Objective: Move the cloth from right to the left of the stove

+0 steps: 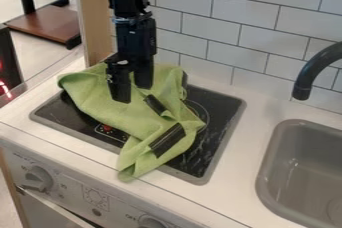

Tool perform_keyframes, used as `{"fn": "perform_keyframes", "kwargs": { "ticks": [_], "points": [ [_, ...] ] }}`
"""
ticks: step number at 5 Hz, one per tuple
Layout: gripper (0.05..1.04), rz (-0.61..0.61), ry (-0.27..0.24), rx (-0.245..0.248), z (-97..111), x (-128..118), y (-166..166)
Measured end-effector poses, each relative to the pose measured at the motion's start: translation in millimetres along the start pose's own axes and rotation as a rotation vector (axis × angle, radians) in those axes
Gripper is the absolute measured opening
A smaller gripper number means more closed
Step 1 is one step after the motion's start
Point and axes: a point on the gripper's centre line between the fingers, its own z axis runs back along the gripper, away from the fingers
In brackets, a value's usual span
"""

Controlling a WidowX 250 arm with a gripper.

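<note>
The black gripper [132, 95] hangs over the upper left part of the stove, pointing down at the cloth. Its two fingers stand apart, with green fabric visible behind the gap. The crumpled green cloth [107, 107] lies across the left and middle of the black stove [217, 107]. One fold of it hangs over the front edge onto the white counter, and its upper left corner reaches past the stove's left side. Two dark patches show among the folds. Whether the fingertips touch the cloth, I cannot tell.
At the right, a grey sink [268, 167] is set into the white counter [244, 144], with a black faucet [310, 74] above it. White wall tiles [234, 32] rise behind. Knobs [39, 178] line the front panel, and a wooden post [97, 27] stands at the back left.
</note>
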Motion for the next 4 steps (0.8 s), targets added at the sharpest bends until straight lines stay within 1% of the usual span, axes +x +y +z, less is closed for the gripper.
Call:
{"fn": "perform_keyframes", "kwargs": {
  "ticks": [1,3,4],
  "points": [
    [0.999,0.022,0.003,0.015,5.4,0.0,8.8],
    [0.999,0.046,0.013,0.001,-2.8,4.8,26.5],
    [0.999,0.061,0.027,-0.007,-6.0,1.6,27.5]
  ]
}}
